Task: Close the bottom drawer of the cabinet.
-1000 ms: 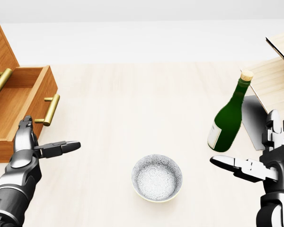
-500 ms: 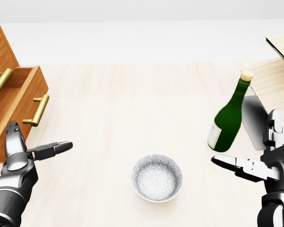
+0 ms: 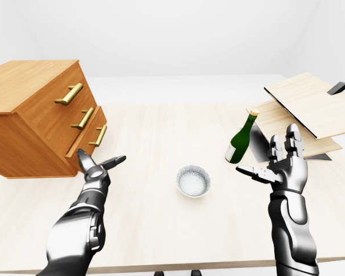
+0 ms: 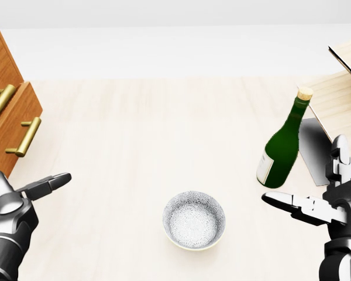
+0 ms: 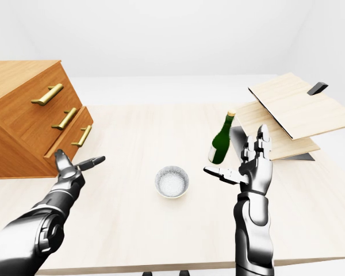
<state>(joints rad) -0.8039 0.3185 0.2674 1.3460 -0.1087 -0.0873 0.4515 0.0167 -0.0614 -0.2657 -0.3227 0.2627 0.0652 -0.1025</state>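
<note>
Bottom drawer of the cabinet sits at the left of the table in the left-eye view. Its face still stands out past the two drawer faces above; the drawer is partly open. Wood is warm orange-brown, grain visible. Each of the three drawers carries one brass bar handle; the bottom drawer's handle stands off on two short posts. Cabinet top is plain, body looks tilted in the eye views.

Left hand is just below the cabinet's lower right corner, fingers spread, one finger pointing right, gripping nothing. Can't tell if the hand touches the cabinet.

Right hand is raised at the right of the view, palm up, fingers splayed and empty, just beside the green bottle.

Bottle has a cork stopper and a pale label, no readable text. Patterned bowl sits mid-table, between the hands. Light wooden boards are stacked at the right. No writing or brand legible anywhere.
</note>
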